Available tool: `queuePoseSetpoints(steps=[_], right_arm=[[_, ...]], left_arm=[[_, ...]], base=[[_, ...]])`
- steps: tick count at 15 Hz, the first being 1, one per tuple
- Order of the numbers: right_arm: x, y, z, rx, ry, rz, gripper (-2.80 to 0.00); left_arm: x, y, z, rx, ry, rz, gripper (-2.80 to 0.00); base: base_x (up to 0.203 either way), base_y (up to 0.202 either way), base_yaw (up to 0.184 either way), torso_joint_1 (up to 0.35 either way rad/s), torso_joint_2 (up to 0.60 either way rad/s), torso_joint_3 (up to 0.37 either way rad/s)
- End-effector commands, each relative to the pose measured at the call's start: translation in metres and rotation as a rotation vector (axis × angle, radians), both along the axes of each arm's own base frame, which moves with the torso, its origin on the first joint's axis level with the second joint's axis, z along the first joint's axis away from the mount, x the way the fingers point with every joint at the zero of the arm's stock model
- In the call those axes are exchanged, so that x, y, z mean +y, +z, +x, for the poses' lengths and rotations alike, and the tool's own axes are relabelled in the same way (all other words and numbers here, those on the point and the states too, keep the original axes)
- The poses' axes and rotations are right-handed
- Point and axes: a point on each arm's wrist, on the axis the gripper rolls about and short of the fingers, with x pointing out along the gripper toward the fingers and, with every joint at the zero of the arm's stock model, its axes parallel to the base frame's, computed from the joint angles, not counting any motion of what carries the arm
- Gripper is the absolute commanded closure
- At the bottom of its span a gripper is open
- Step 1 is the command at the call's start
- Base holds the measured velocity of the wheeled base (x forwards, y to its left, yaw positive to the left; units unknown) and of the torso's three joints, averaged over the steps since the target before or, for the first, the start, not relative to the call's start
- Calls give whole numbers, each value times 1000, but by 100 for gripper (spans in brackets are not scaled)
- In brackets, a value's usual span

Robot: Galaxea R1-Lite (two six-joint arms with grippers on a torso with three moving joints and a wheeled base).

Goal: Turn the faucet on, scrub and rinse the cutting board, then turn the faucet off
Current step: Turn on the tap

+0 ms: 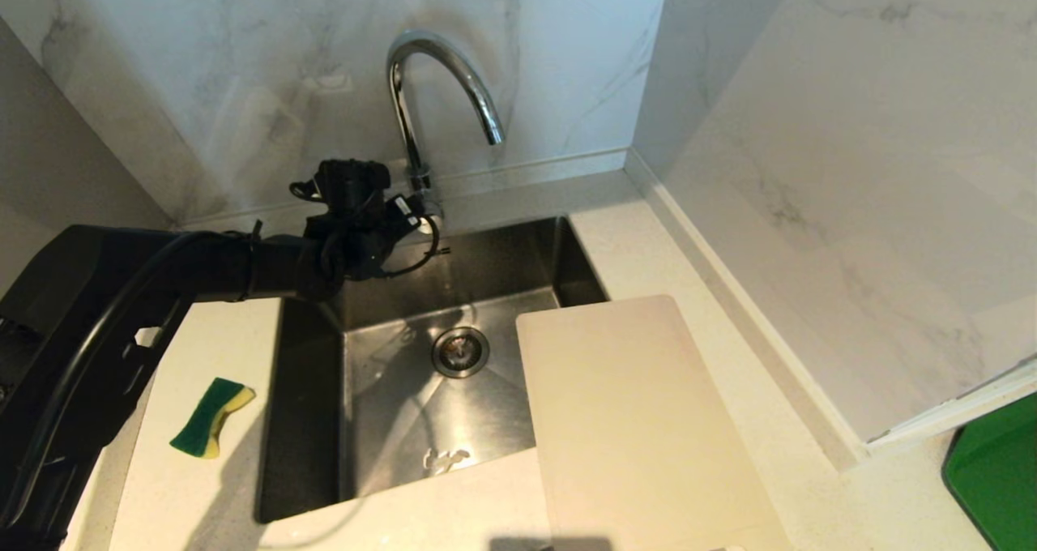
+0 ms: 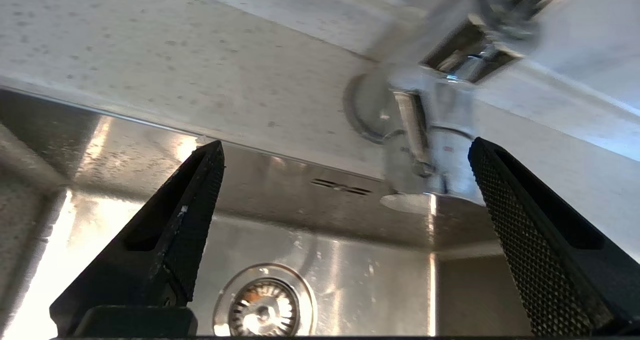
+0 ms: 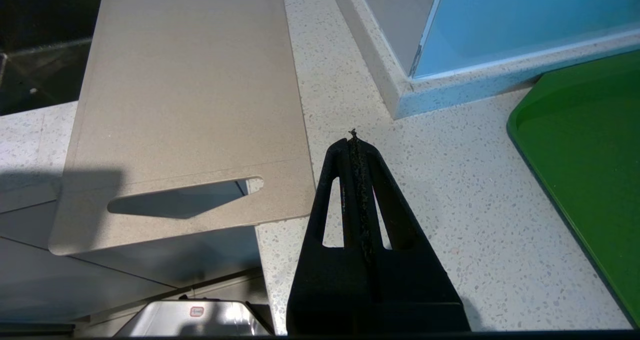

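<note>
The chrome faucet [image 1: 441, 73] arches over the back rim of the sink, and no water comes from its spout. My left gripper [image 1: 405, 211] is at the faucet's base, just left of it. In the left wrist view the left gripper [image 2: 346, 144] is open wide. The faucet's base [image 2: 440, 150] stands between the fingers, close to one finger [image 2: 525, 230], and I cannot tell if it touches. The cream cutting board [image 1: 632, 421] lies flat on the counter right of the sink, one edge over the basin. My right gripper [image 3: 354, 140] is shut and empty beside the board's [image 3: 190, 95] slotted end.
A steel sink [image 1: 381, 421] with a drain [image 1: 459, 351] lies below the faucet. A green-and-yellow sponge [image 1: 212, 417] rests on the counter left of the sink. A green tray [image 1: 996, 478] sits at the far right. Marble walls close the back and right.
</note>
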Motion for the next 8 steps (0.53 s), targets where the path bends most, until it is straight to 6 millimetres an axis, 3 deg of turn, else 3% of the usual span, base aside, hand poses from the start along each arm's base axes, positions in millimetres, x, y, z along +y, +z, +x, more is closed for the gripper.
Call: queuePoseSetpoints(steps=[1, 8], right_arm=[[0, 0, 0, 0, 0, 0, 0], [0, 0, 0, 0, 0, 0, 0]], left_arm=[[3, -9, 5, 10, 9, 2, -280], [8, -11, 8, 14, 16, 3, -280]], base=[[0, 0, 0, 0, 0, 0], [0, 0, 0, 0, 0, 0]])
